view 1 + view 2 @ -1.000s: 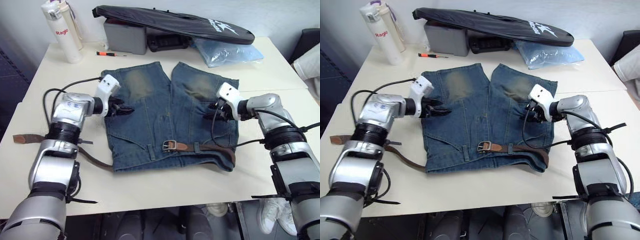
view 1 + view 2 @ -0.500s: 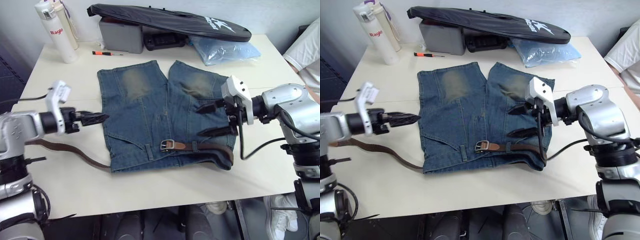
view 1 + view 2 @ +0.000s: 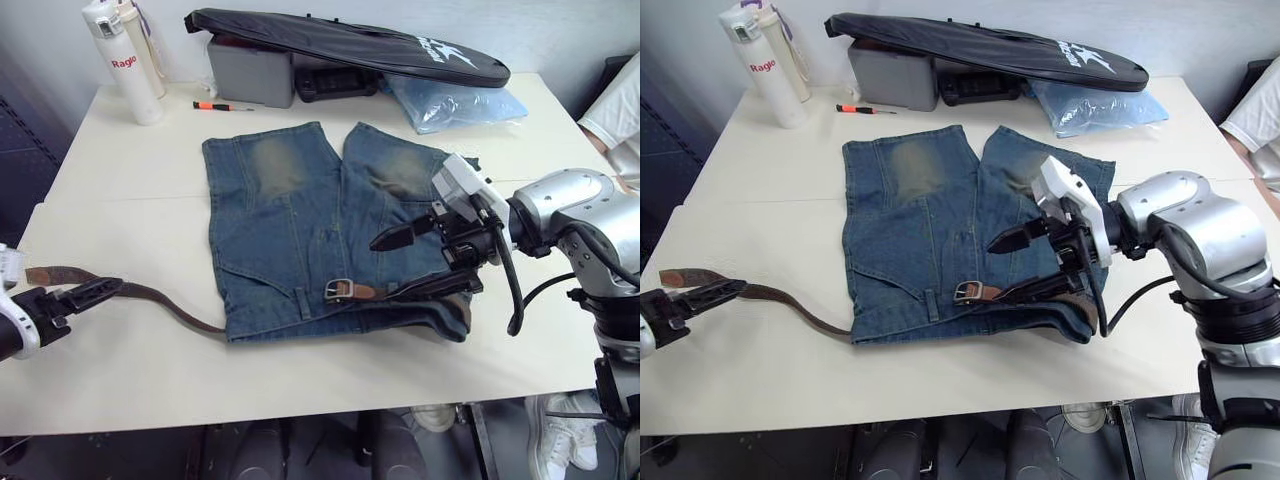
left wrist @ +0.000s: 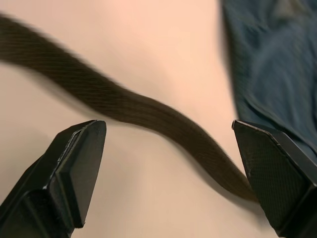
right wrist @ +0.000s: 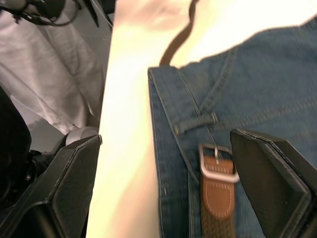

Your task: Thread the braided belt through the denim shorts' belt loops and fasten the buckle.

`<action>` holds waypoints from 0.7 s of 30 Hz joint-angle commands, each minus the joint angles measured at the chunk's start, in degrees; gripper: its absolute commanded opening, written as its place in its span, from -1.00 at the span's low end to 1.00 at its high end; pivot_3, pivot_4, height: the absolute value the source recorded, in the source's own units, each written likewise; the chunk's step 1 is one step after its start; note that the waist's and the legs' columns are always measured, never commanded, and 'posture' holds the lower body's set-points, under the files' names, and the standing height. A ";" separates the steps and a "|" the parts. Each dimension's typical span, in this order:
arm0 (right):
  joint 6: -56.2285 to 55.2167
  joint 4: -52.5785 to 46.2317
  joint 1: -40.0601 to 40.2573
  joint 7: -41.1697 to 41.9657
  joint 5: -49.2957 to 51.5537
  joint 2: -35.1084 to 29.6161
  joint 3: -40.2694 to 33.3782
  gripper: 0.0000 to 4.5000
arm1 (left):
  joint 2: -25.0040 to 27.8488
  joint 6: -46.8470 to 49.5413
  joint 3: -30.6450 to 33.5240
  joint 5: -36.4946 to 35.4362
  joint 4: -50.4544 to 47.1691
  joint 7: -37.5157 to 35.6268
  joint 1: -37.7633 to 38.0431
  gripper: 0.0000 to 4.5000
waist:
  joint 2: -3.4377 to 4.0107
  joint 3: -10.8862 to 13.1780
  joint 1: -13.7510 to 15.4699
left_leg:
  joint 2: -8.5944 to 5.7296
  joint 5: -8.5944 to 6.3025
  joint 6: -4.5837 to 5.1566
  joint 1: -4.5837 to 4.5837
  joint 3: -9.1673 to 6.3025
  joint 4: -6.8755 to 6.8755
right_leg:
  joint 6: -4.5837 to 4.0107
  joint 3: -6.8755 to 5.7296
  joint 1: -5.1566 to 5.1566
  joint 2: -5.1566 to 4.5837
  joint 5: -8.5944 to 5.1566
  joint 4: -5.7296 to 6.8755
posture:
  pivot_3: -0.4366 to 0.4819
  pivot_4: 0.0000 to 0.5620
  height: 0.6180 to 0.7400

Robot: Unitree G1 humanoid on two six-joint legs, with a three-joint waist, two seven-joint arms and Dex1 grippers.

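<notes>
Black fingers of the left gripper (image 3: 95, 289) stand wide apart at the table's (image 3: 120, 170) left edge, just over the dark leather tip of the one braided belt (image 3: 160, 299), whose woven brown strap snakes right to the denim shorts (image 3: 300, 220). One pair of faded blue shorts lies flat, the belt running along the waistband past a short belt loop (image 5: 195, 123) to one rectangular silver buckle (image 3: 339, 290). Just right of it, the right gripper (image 3: 410, 263) spreads wide, empty, above the waistband.

silver arms, blk cables, wht wrist cams
</notes>
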 commanded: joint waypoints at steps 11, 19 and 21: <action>5.24 -4.69 -6.63 -7.81 1.90 5.89 1.89 0.97 | -20.67 -0.13 9.76 18.75 5.17 44.21 -36.43 1.00 | -0.68 -0.27 1.37 | -0.02 0.02 -0.06 -0.03 -0.03 0.19 | -0.07 -0.03 0.01 0.00 0.05 0.15 | -0.05 -0.47 1.00; 1.88 -6.66 0.91 -9.80 0.48 1.38 -2.70 0.97 | -21.71 -0.13 8.98 27.08 10.56 50.31 -40.06 1.00 | -0.89 -0.27 0.61 | -0.02 -0.08 -0.07 -0.06 0.20 0.07 | -0.02 -0.04 -0.10 0.02 0.08 -0.05 | -0.05 -0.47 1.00; -0.20 -5.76 2.01 -10.81 -1.16 0.90 -2.78 1.00 | -21.90 -0.13 9.20 28.95 11.47 50.47 -40.84 0.76 | -0.89 -0.27 0.64 | 0.00 -0.08 -0.07 -0.06 0.21 0.05 | -0.02 -0.04 -0.13 0.04 0.08 -0.04 | -0.05 -0.47 1.00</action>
